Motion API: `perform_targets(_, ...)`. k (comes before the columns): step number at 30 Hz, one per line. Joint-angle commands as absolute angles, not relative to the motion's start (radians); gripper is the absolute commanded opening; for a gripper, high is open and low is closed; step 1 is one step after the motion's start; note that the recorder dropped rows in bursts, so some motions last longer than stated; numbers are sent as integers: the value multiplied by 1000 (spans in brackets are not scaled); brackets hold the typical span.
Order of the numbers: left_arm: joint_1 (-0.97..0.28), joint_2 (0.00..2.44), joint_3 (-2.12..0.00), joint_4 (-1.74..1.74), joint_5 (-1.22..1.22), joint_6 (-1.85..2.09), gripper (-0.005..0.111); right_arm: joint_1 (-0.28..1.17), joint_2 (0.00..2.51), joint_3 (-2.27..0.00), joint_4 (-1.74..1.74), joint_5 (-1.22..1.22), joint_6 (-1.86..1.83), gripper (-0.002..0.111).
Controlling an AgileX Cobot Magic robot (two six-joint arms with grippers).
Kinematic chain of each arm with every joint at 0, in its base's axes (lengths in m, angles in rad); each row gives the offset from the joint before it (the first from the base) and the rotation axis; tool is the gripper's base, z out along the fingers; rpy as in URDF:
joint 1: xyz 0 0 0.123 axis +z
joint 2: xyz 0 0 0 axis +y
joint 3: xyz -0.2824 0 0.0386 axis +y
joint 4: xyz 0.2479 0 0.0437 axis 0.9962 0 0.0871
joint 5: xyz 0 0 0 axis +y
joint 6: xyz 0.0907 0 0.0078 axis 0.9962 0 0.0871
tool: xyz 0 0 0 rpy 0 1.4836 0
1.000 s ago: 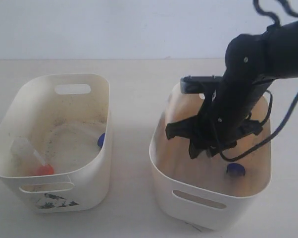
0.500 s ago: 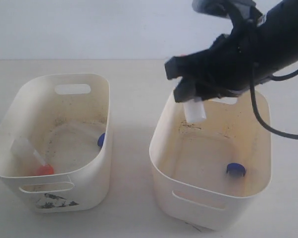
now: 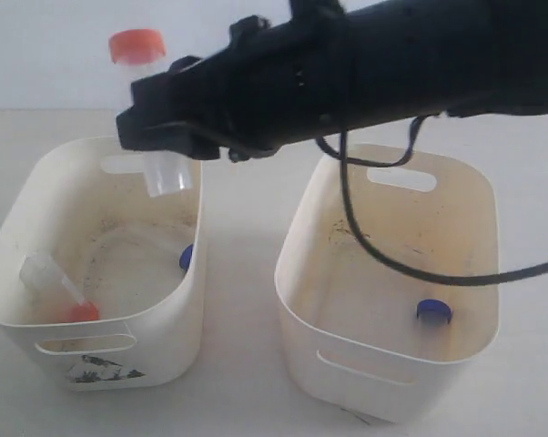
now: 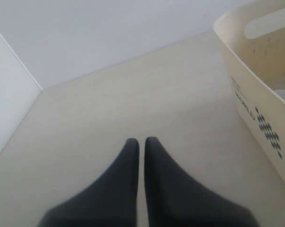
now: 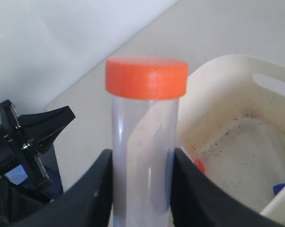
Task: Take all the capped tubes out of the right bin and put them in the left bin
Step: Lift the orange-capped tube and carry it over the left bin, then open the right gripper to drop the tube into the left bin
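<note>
Exterior view: your right gripper (image 3: pixel 160 137) is clamped on an orange-capped tube (image 3: pixel 137 45), upright above the back rim of the left bin (image 3: pixel 165 339). A second orange tube (image 3: pixel 55 284) and a blue cap (image 3: pixel 186 258) lie inside that bin; one blue-capped tube (image 3: pixel 433 311) rests near the front wall of the right bin (image 3: pixel 297 305).

Left wrist view: your left gripper (image 4: pixel 141 147) has its jaws together over the table (image 4: pixel 109 104), beside the left bin.

Right wrist view: both fingers (image 5: pixel 97 189) press the held tube's clear barrel.

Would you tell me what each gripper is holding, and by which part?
The right gripper holds the orange-capped tube by its clear body; the left gripper holds nothing.
</note>
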State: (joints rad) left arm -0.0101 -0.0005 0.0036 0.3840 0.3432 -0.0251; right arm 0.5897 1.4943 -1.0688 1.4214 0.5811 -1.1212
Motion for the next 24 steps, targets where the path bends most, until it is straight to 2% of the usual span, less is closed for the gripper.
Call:
perform_targets(1,-10,0,0,383,341,-35,4,686,1617,-1191,1377,449,-1114,0)
perform_targets(3,-10,0,0,383,341,-35,4,716,1679,-1245,1296,333,-1015,0)
perform_targets(4,-10,0,0,383,341,-35,4,719,1712,-1258,1264,319,-981,4)
perform_targets(6,-10,0,0,383,341,-35,4,719,1746,-1258,1235,322,-962,27)
perform_targets(7,-10,0,0,383,341,-35,4,719,1758,-1258,1235,322,-936,47)
perform_targets(8,-10,0,0,383,341,-35,4,719,1766,-1258,1235,322,-921,62)
perform_targets(9,-10,0,0,383,341,-35,4,719,1766,-1258,1235,333,-913,69)
perform_targets(10,-10,0,0,383,341,-35,4,719,1766,-1258,1232,349,-913,62)
perform_targets(13,-10,0,0,383,341,-35,4,719,1742,-1258,1224,394,-918,0)
perform_targets(19,-10,0,0,383,341,-35,4,719,1683,-1258,1145,394,-819,1)
perform_targets(24,-10,0,0,383,341,-35,4,714,1610,-1249,858,377,-499,1)
